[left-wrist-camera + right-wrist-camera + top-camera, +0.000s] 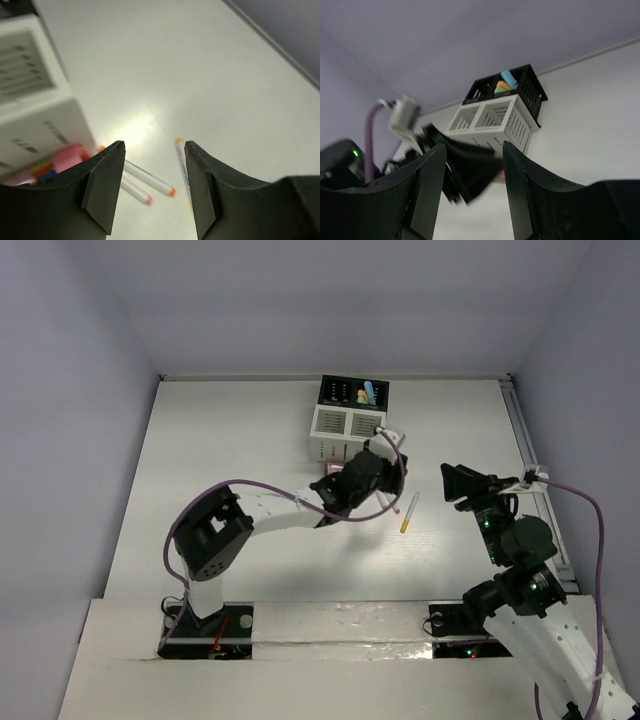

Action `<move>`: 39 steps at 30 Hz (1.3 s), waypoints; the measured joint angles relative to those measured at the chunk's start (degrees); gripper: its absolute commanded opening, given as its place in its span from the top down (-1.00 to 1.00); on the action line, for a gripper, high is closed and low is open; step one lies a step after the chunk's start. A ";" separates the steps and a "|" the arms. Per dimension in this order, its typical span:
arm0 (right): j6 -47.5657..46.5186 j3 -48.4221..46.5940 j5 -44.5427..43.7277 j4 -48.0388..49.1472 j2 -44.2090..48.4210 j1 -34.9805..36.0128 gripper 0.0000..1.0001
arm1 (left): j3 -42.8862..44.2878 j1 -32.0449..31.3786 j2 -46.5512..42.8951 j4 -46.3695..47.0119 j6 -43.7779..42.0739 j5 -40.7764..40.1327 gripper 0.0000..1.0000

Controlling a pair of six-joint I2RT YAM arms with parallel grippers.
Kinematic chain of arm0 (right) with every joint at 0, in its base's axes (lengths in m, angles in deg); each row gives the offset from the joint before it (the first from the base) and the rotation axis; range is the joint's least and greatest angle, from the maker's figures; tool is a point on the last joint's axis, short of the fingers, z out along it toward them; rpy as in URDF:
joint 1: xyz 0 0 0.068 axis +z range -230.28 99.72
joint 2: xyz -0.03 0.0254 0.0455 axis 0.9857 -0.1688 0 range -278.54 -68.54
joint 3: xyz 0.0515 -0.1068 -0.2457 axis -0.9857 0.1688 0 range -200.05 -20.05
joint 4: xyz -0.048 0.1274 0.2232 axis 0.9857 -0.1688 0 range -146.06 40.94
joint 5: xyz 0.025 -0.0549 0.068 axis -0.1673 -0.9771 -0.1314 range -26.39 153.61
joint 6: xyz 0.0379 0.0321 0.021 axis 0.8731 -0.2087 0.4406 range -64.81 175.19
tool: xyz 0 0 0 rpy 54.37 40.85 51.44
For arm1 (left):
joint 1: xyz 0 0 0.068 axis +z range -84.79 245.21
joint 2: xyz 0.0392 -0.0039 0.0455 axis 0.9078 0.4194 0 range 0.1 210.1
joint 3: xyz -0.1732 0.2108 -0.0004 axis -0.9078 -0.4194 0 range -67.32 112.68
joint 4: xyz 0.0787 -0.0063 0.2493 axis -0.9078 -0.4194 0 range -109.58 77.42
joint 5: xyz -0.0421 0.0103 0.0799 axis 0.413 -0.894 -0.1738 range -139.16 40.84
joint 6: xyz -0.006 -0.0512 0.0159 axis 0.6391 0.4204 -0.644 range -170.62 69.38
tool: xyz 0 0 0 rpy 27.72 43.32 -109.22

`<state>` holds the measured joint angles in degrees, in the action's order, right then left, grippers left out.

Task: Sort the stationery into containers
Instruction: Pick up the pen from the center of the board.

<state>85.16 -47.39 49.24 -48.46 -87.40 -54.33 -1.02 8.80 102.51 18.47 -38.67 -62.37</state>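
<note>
Top external view shows a yellow-tipped stick [407, 513] lying loose on the counter [230, 440], about midway between the near and far edges and right of centre. From the left wrist view, two orange-tipped sticks [150, 178] lie side by side close to it, and a fat pink cylinder [70, 156] sits just beside the white box [35, 100]. A blue marker [509, 77] and an orange piece [502, 86] stand in the black box [345, 390], which joins the white box close to the far edge. Above the loose sticks hangs the left end effector [154, 147], its fingers about half open and holding nothing. Toward the right edge, the right end effector [473, 147] is likewise about half open and empty.
</note>
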 measured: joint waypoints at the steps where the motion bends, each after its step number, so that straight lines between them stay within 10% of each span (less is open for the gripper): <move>1: -0.13 -0.11 -0.92 -0.37 1.51 0.00 -0.10 | -0.02 -1.64 0.85 -1.03 0.11 0.11 0.03; 27: -1.27 -1.88 -5.18 -5.14 3.93 0.00 -0.12 | 15.43 -7.21 22.71 -11.26 2.05 0.33 -0.05; 39: -1.29 -1.88 -5.16 -5.14 3.93 0.00 -0.12 | 23.17 -7.34 28.55 -15.30 0.85 -2.67 0.38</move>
<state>83.87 -49.27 44.08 -53.59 -83.46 -54.33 22.15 1.46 131.05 3.17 -37.82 -65.04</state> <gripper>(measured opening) 0.559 0.359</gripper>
